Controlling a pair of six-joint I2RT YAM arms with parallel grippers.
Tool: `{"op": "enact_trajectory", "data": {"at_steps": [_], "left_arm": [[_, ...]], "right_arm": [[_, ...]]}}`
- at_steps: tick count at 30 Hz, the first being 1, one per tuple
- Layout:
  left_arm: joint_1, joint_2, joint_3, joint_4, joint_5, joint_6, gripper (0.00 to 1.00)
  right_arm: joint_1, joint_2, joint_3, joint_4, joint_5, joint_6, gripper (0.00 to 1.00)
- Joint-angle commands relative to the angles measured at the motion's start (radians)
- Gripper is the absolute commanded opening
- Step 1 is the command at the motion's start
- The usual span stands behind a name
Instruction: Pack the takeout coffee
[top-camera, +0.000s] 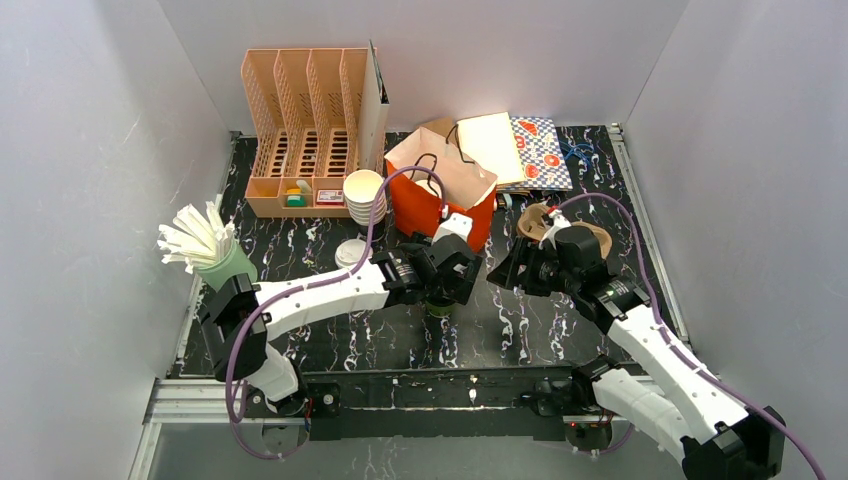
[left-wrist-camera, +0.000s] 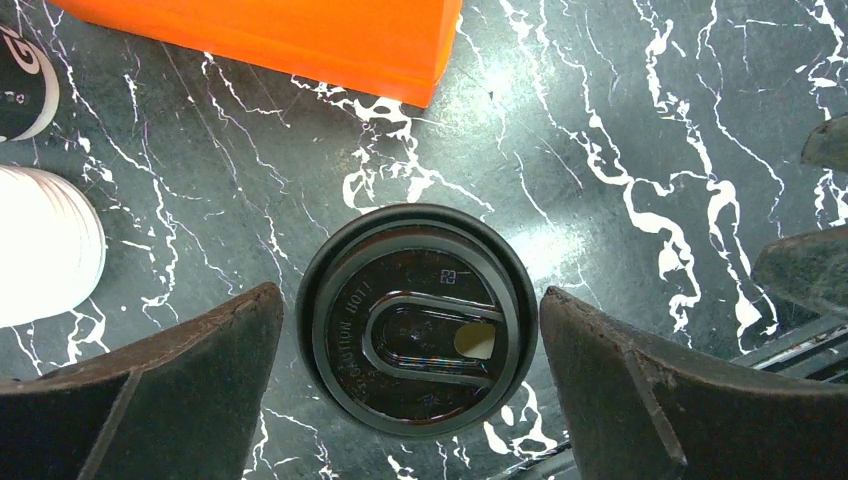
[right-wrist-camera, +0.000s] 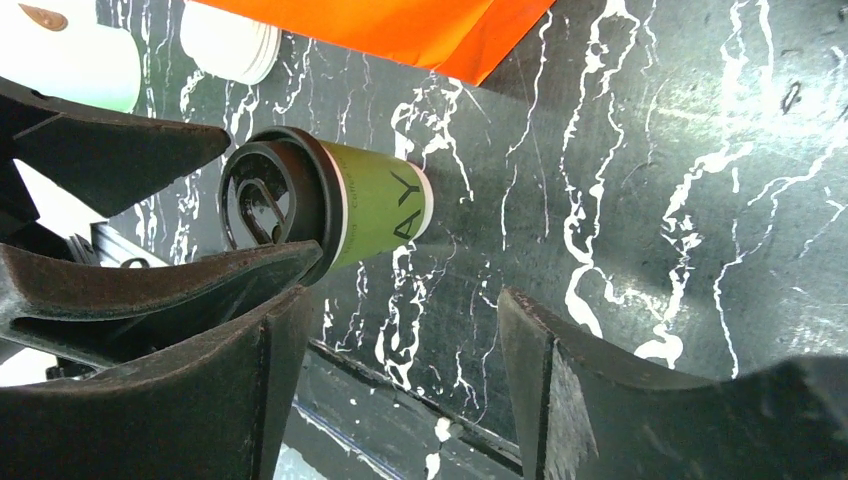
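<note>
Black marbled tabletop (top-camera: 560, 330), white walls all round. Near the middle, upright: green cup (right-wrist-camera: 375, 212) with black lid (left-wrist-camera: 415, 318), just in front of the open orange bag (top-camera: 440, 200), apart from it. Directly above the cup: left gripper (left-wrist-camera: 410, 305), spread wide, one finger on each side of the lid, gaps on both sides, gripping nothing. Just beside the cup on the other side: right gripper (right-wrist-camera: 400, 310), also wide open and empty, angled toward the cup's side. Behind the left arm: stack of white cups (top-camera: 364, 197) and a small stack of white lids (top-camera: 350, 252), not part of the job. Reads as early stage: lid on, cup not yet gripped, nothing of the coffee seen inside the bag. Left to do, by judgement: close on the cup, lift, lower into the bag. No second lidded cup identified for sure.
</note>
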Motion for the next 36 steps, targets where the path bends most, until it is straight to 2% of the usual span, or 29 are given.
{"op": "enact_trajectory", "data": {"at_steps": [1, 7, 11, 13, 16, 18, 22, 26, 30, 36], "left_arm": [[-0.002, -0.065, 0.005, 0.004, -0.025, -0.034, 0.98], [-0.001, -0.173, 0.039, -0.038, -0.009, -0.019, 0.98], [0.028, -0.298, 0.005, -0.060, 0.020, -0.016, 0.98], [0.123, -0.372, -0.053, -0.047, 0.113, -0.032, 0.96], [0.336, -0.469, -0.180, 0.015, 0.337, -0.059, 0.76], [0.411, -0.504, -0.237, 0.034, 0.413, -0.067, 0.72], [0.443, -0.528, -0.333, 0.107, 0.517, -0.097, 0.63], [0.472, -0.565, -0.458, 0.265, 0.626, -0.175, 0.62], [0.475, -0.599, -0.560, 0.388, 0.670, -0.234, 0.63], [0.475, -0.604, -0.645, 0.519, 0.678, -0.284, 0.59]], "right_arm": [[0.000, 0.003, -0.017, 0.029, -0.053, -0.027, 0.80], [-0.001, -0.017, 0.004, 0.033, -0.097, -0.093, 0.97], [0.000, 0.012, 0.063, -0.023, -0.108, -0.161, 0.98], [0.009, 0.021, 0.082, -0.030, -0.117, -0.178, 0.98], [0.050, 0.040, 0.109, -0.027, -0.088, -0.181, 0.98], [0.133, 0.067, 0.138, -0.026, -0.016, -0.169, 0.98], [0.357, 0.174, 0.222, -0.041, 0.230, -0.140, 0.98], [0.530, 0.304, 0.323, -0.085, 0.444, -0.120, 0.98], [0.615, 0.415, 0.401, -0.128, 0.595, -0.095, 0.98], [0.644, 0.532, 0.492, -0.158, 0.657, -0.080, 0.98]]}}
